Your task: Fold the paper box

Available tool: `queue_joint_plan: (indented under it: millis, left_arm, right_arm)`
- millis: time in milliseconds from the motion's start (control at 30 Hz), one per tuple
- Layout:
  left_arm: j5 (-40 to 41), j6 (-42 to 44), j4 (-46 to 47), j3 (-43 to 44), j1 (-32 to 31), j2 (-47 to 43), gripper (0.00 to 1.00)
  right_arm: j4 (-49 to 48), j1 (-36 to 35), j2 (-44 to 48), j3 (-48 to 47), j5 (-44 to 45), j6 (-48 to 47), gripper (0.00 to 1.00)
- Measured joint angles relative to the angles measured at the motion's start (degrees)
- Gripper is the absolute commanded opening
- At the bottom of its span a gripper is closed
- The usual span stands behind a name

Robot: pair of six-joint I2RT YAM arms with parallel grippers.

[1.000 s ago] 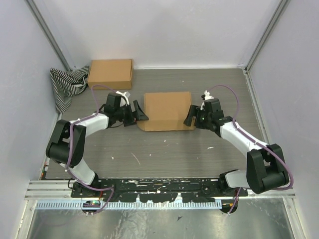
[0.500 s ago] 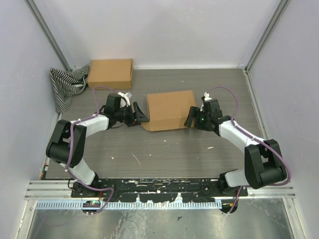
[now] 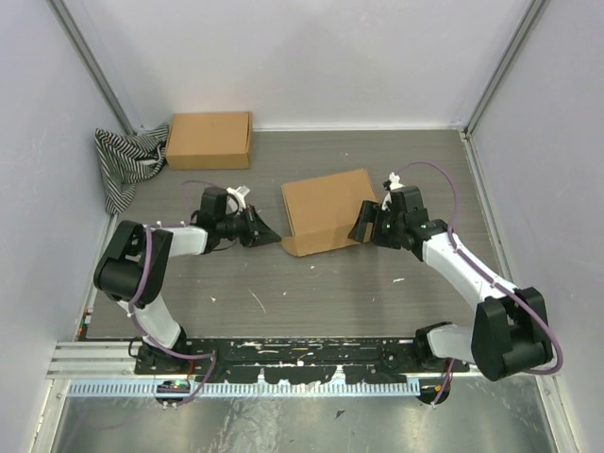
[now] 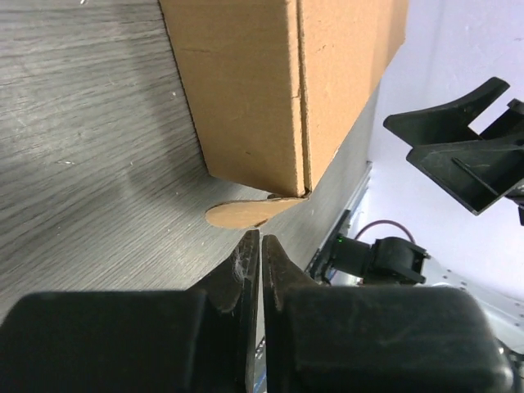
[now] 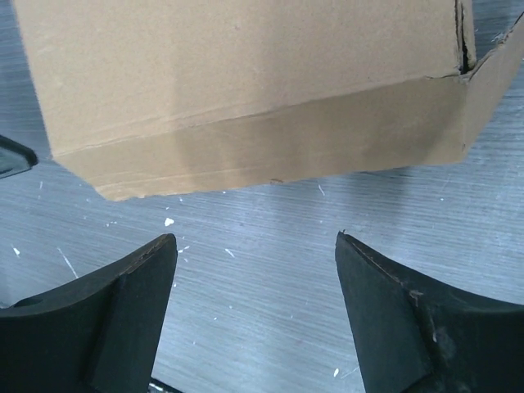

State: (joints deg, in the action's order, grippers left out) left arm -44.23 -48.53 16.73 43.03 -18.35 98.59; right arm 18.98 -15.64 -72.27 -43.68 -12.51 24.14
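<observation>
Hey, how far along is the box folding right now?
Mostly done: the paper box sits formed, lid down. In hand: nothing; the left jaws are shut and empty just short of it, the right jaws open beside its side wall, not touching. Remaining: a tab pokes out at each front corner and looks untucked.

The paper box (image 4: 270, 82) runs off the top edge of the 2 wrist views. Only 2 cardboard tabs show, 1 at each front corner; the rest lies hidden.
</observation>
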Motion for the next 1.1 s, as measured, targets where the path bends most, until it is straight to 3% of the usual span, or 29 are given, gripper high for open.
queue_joint_plan:
  millis: [67,233,333,433,700,1100]
  left_arm:
    - [-1.5,-2.7,3.2,-1.0,0.7,1.1,0.11]
    - [-2.8,-6.9,7.5,-2.5,1.6,2.7,0.33]
    - [-1.0,-5.0,4.9,-2.5,1.6,1.4,0.47]
    - [2.6,-1.7,-1.4,-1.9,1.4,-2.4,0.54]
    - [8.2,2.3,-8.8,8.0,-0.2,-3.6,0.59]
    - [9.8,0.9,-11.6,29.7,-0.9,17.9,0.61]
  right_arm:
    - [1.6,0.0,1.1,-1.0,0.1,0.0,0.84]
    - [5.2,0.0,4.2,-4.1,2.2,0.0,0.86]
    - [6.0,0.8,3.9,-4.7,5.0,0.3,0.86]
    - [5.6,3.1,0.9,-4.3,6.8,1.4,0.86]
    - [2.8,5.5,-5.2,-0.5,6.8,3.3,0.84]
    - [2.0,5.6,-1.0,1.2,4.1,3.2,0.84]
